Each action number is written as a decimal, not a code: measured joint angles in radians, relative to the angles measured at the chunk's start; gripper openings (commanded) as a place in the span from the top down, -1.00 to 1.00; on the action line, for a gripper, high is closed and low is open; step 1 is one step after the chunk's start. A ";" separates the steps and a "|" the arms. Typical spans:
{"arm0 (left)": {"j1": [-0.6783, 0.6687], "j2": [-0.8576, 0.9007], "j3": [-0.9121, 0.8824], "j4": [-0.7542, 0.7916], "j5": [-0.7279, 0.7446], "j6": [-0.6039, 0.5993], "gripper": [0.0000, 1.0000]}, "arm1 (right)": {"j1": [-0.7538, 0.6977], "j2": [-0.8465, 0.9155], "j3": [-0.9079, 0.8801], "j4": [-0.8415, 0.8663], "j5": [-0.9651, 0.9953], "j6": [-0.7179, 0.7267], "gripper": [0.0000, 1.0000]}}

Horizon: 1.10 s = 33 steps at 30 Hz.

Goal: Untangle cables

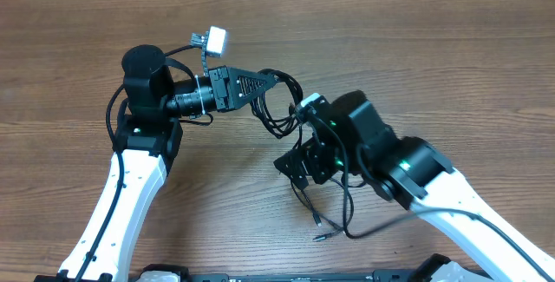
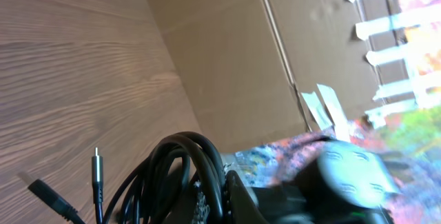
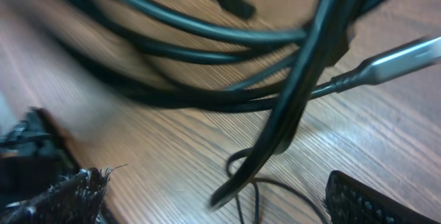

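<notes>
Overhead: pinches the cables at the top of their black loops with the left gripper, over the middle of the counter, with the right gripper just right of the loops and two loose ends trailing toward the near edge. Left wrist: finds the same loops bunched at the bottom, a silver-tipped plug and a black plug to their left. Right wrist: looks at blurred black strands crossing the wood, a silvery plug at right, fingers spread wide at the bottom corners, gripping nothing.
</notes>
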<state>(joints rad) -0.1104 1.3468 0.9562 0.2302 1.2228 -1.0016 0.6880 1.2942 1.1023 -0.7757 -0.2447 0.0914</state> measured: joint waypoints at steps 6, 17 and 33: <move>0.018 0.000 0.000 0.063 0.058 -0.048 0.91 | 0.000 0.131 0.000 0.080 0.087 0.003 0.46; 0.119 0.000 0.000 0.072 0.217 -0.070 0.91 | 0.000 0.116 0.000 0.161 0.123 0.013 0.92; 0.125 0.000 0.000 0.070 0.115 -0.367 0.92 | 0.000 -0.074 0.000 0.072 0.096 0.141 -1.00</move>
<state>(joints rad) 0.0147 1.3468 0.9562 0.3000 1.3380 -1.3685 0.6880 1.2205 1.1019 -0.7036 -0.1486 0.2325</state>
